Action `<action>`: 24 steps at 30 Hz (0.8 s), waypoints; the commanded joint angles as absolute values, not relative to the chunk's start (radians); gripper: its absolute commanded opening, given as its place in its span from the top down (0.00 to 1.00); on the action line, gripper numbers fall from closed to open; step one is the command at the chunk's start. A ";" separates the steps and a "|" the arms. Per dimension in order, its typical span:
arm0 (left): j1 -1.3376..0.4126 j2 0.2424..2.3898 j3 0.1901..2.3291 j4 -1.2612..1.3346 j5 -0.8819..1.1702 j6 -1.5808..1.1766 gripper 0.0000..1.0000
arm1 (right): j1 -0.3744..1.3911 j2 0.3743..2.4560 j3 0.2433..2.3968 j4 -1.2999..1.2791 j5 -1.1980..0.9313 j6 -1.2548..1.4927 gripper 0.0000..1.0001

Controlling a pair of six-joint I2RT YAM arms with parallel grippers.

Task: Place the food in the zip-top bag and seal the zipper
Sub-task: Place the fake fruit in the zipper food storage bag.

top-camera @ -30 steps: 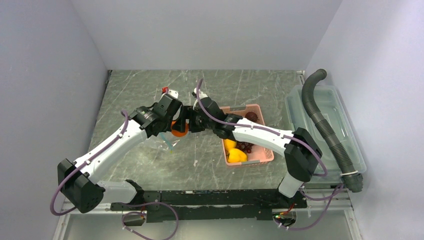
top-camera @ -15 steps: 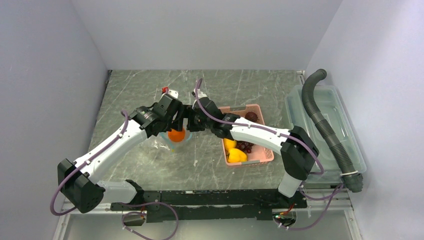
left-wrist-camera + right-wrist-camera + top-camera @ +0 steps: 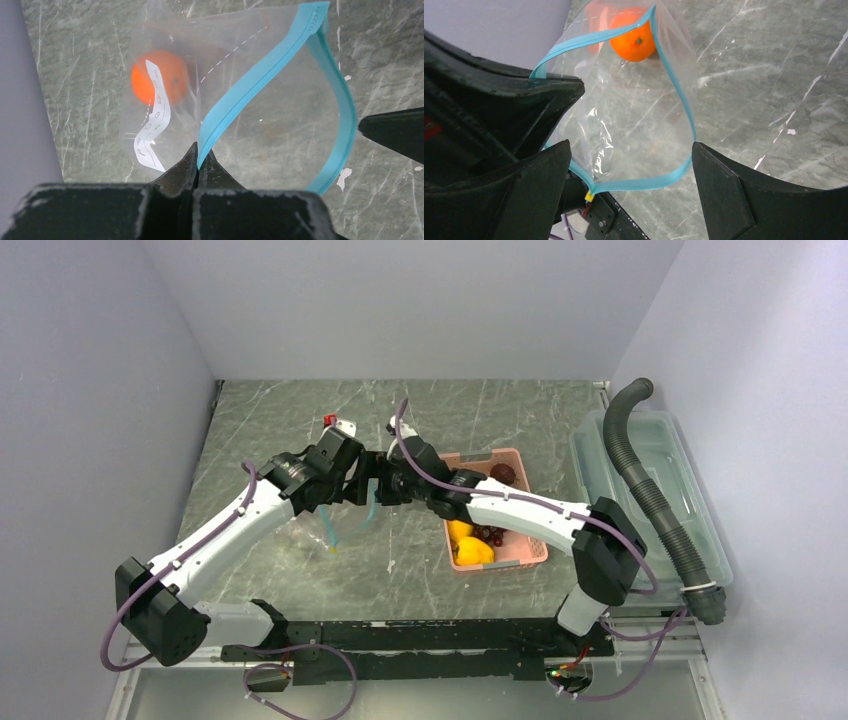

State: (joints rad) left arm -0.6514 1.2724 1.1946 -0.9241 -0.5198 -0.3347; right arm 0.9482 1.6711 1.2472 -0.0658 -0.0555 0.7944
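The clear zip-top bag (image 3: pixel 260 125) hangs open between my two grippers, its teal-blue zipper (image 3: pixel 250 85) curved into a wide loop. The round orange fruit (image 3: pixel 160 82) lies inside it, deep in the bag; it also shows in the right wrist view (image 3: pixel 634 40). My left gripper (image 3: pixel 199 150) is shut on the zipper strip. My right gripper (image 3: pixel 630 145) is open wide and empty over the bag's mouth (image 3: pixel 644 182). In the top view both grippers (image 3: pixel 347 490) (image 3: pixel 378 486) meet above the bag (image 3: pixel 340 525); the orange is hidden there. Yellow pieces (image 3: pixel 470 545) and grapes (image 3: pixel 490 533) lie in the pink basket.
The pink basket (image 3: pixel 478 457) stands right of the bag and also holds a dark round fruit (image 3: pixel 505 475). A rigid clear bin (image 3: pixel 700 530) with a grey ribbed hose (image 3: pixel 650 490) across it sits along the right wall. Walls close in on the left, back and right.
The orange went from my right gripper down into the bag and out of the top view. My right gripper has opened. The left gripper still holds the zipper.
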 commanded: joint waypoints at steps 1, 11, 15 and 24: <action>-0.648 1.259 1.192 -0.899 -0.518 -0.334 1.00 | 0.953 1.573 1.216 -0.036 -0.021 0.776 0.06; -0.648 1.260 1.189 -0.902 -0.516 -0.337 1.00 | 0.952 1.416 1.118 -0.113 0.072 0.736 0.08; -0.649 1.259 1.191 -0.907 -0.518 -0.339 1.00 | 0.953 1.343 1.091 -0.189 0.143 0.711 0.09; -0.648 1.268 1.192 -0.909 -0.511 -0.339 1.00 | 0.951 1.216 1.054 -0.389 0.243 0.670 0.12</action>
